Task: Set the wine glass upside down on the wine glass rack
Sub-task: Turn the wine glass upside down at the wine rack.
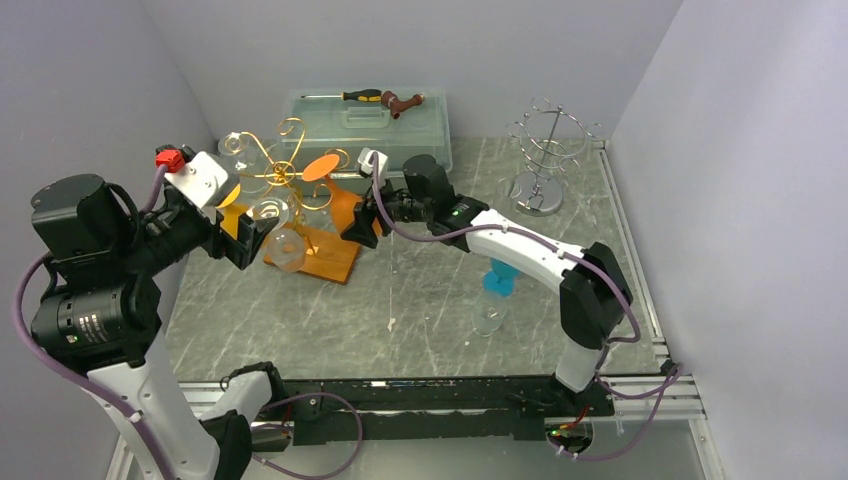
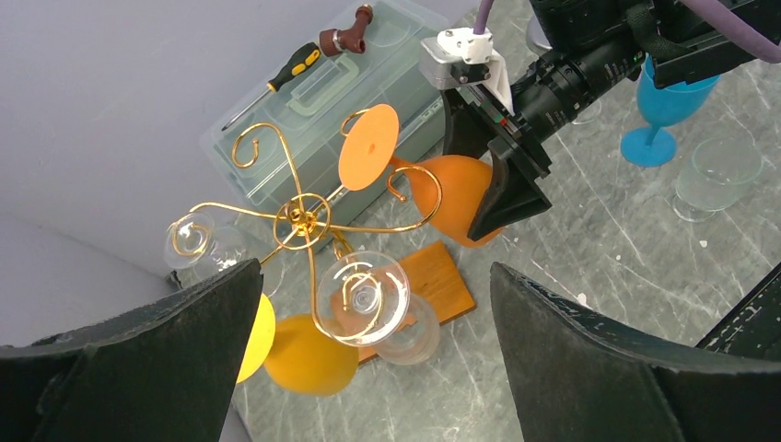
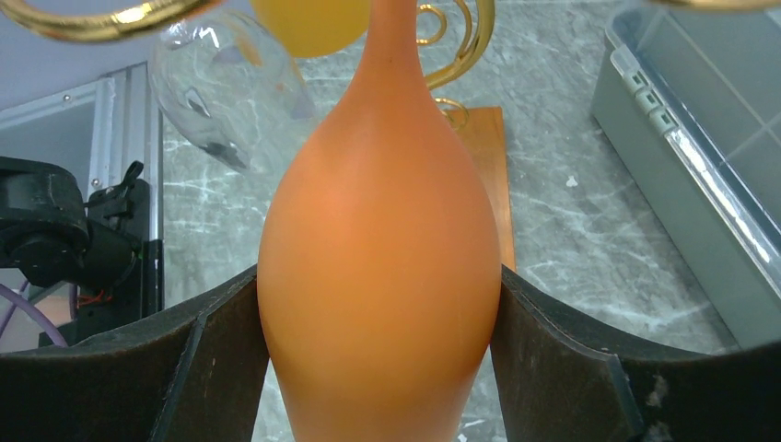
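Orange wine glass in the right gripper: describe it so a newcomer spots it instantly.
Find the gold wire rack on its wooden base, before the clear toolbox. On its right side is an inverted orange wine glass, foot up. Unlike the yellow glass and the clear ones, its bowl sits between the fingers of the right gripper.

Tabletop: grey stone-look surface, pale veins, a few white flecks, running under and out past both sets of jaws. Back wall beyond the jaws, plain pale grey. Side walls the same: left wall close beside the left jaws, right wall well apart from the right jaws. Metal rail edges the tabletop on that side. Light even, shadows soft.
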Motion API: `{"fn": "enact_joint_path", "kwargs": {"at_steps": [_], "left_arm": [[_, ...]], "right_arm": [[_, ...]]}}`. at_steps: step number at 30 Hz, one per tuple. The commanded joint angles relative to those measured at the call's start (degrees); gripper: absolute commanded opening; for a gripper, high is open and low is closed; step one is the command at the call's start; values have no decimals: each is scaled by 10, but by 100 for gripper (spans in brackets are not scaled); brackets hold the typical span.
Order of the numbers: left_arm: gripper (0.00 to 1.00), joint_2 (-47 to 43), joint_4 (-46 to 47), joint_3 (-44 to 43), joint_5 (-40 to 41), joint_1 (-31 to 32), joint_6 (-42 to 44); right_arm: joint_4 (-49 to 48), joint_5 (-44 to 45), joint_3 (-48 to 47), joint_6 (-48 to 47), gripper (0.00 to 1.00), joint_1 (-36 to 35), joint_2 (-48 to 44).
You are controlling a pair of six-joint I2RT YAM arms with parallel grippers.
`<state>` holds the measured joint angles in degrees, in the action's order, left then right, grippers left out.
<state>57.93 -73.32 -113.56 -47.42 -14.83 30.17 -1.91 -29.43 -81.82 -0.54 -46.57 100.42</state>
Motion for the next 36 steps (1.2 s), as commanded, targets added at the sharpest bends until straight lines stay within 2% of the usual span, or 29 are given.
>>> {"fn": "enact_joint_path", "kwargs": {"at_steps": [1, 22, 36], "left_arm": [[100, 4, 1, 0, 11, -2, -6], [99, 16, 30, 19, 64, -3, -31], [99, 28, 37, 22, 121, -2, -43]], "right_arm": [[-47, -32, -44, -14, 60, 2, 13], [-27, -55, -61, -80, 59, -18, 31], [-55, -43, -16, -100, 59, -31, 7]]}}
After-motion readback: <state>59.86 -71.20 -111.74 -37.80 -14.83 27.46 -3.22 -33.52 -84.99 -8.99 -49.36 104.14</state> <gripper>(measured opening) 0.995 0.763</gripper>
